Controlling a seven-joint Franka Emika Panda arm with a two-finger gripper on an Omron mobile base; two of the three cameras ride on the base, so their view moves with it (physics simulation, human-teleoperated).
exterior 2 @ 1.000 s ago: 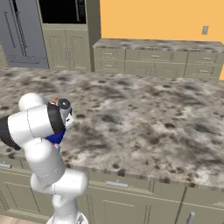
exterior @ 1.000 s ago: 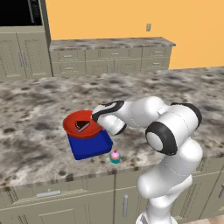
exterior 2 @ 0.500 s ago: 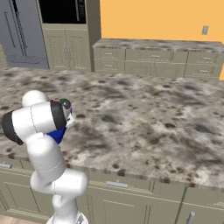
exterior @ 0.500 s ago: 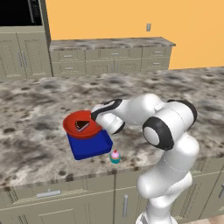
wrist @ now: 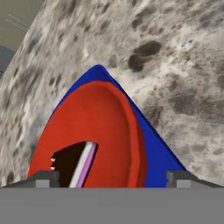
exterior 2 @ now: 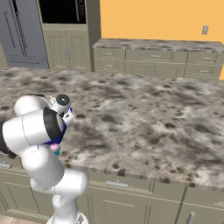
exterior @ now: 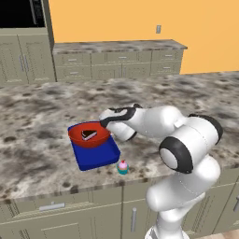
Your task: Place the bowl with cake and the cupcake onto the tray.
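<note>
**On the worktop: bowl over the tray, cupcake waiting**

At the near edge of the worktop (exterior: 42, 163), the cupcake (exterior: 122, 166) stands just off the tray (exterior: 95, 158), at the tray's 5 o'clock corner in the left base view. The bowl (exterior: 88, 135), with the cake (exterior: 89, 135) inside, sits over the tray's far half. The end effector (exterior: 105, 124) is at the bowl's 3 o'clock rim; whether its jaws grip the rim or stand apart I cannot tell.

To finish this step well, I judge the bowl should settle flat inside the rims before release, then the hand should lift away without tipping it.

The hand view shows the finger tips (wrist: 42, 179) wide apart, straddling the bowl's rim, and the cake's pale layer. The right base view shows the arm covering most of the tray, the cupcake peeking beneath.
</note>
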